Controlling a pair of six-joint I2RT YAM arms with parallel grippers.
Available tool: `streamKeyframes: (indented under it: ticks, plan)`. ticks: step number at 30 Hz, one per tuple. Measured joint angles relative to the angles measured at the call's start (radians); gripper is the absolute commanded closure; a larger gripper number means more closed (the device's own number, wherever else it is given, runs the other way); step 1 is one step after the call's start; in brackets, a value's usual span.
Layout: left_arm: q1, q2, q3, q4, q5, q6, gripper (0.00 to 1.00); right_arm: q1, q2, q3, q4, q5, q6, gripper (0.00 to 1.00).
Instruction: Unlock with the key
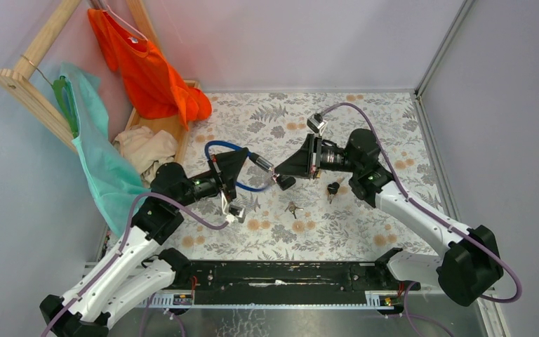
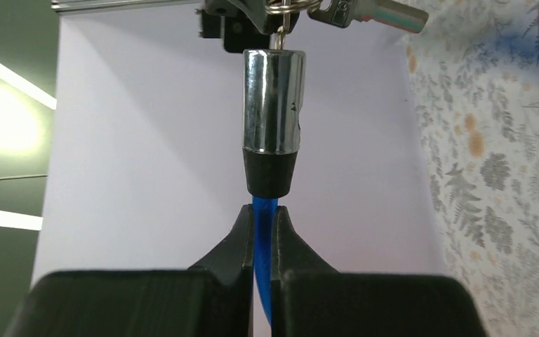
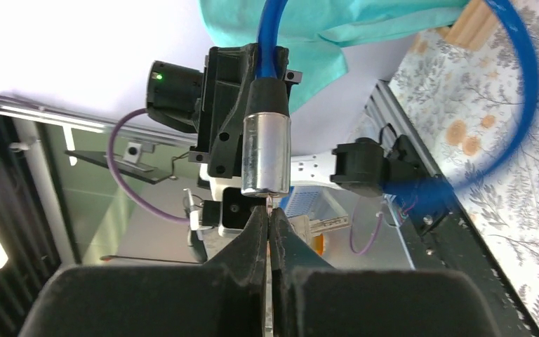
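Right wrist view puts my right claw nearest, its two fingers pressed together on the key. Only a sliver of silver blade shows between my tips and the end of the chrome lock barrel, and the key's head is hidden in my grip. I judge the key is seated in the keyhole and the turn already made. Just beyond the barrel, my left claw is clamped on the blue cable right below the barrel's black collar, so the lock hangs between my two claws, off the desk. Spare silver keys dangle on a ring beside the key. From above, both my arms reach forward and bend inward, claws meeting tip to tip over the middle of the desk. Next I would open my right claw and let go of the key while the left holds firm.
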Motion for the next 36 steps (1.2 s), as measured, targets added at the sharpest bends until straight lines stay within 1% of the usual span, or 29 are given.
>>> streamKeyframes:
  ticks: [4, 5, 6, 8, 9, 10, 11, 13, 14, 16, 20, 26, 30, 36]
  plan:
    - [-0.013, 0.008, -0.002, 0.075, -0.010, 0.002, 1.00, -0.023, 0.000, -0.037, 0.137, -0.014, 0.124, 1.00]
    - [-0.014, 0.011, -0.002, 0.087, -0.010, 0.001, 1.00, -0.027, 0.000, -0.043, 0.166, -0.018, 0.150, 0.99]
    - [-0.016, 0.013, -0.001, 0.089, -0.011, -0.006, 1.00, -0.029, 0.000, -0.047, 0.184, -0.021, 0.166, 0.89]
    - [-0.020, 0.021, 0.005, 0.097, -0.013, -0.012, 1.00, -0.034, 0.000, -0.049, 0.200, -0.030, 0.188, 0.81]
    - [-0.020, 0.026, 0.016, 0.096, -0.016, -0.025, 1.00, -0.039, 0.000, -0.049, 0.201, -0.031, 0.188, 0.70]
    - [-0.021, 0.032, 0.030, 0.092, -0.016, -0.041, 1.00, -0.042, -0.003, -0.045, 0.192, -0.032, 0.177, 0.47]
    - [-0.023, 0.042, 0.050, 0.080, -0.017, -0.062, 1.00, -0.044, -0.010, -0.035, 0.155, -0.030, 0.145, 0.29]
    - [-0.027, 0.071, 0.111, 0.046, -0.024, -0.121, 1.00, -0.047, -0.031, -0.001, 0.045, -0.018, 0.064, 0.02]
    - [-0.029, 0.087, 0.150, 0.025, -0.029, -0.159, 1.00, -0.047, -0.049, 0.026, -0.025, -0.001, 0.003, 0.00]
    - [-0.031, 0.126, 0.245, -0.038, -0.043, -0.262, 1.00, -0.048, -0.085, 0.065, -0.123, 0.027, -0.077, 0.01]
    - [-0.034, 0.203, 0.411, -0.154, -0.080, -0.531, 1.00, -0.048, -0.161, 0.118, -0.286, 0.109, -0.234, 0.01]
    - [-0.034, 0.290, 0.435, -0.296, -0.167, -0.846, 1.00, -0.048, -0.207, 0.128, -0.474, 0.252, -0.401, 0.01]
    - [-0.033, 0.372, 0.436, -0.366, -0.245, -0.956, 1.00, -0.048, -0.216, 0.129, -0.588, 0.364, -0.480, 0.01]
    - [0.010, 0.478, 0.477, -0.454, -0.265, -1.017, 1.00, -0.048, -0.253, 0.127, -0.703, 0.518, -0.552, 0.01]
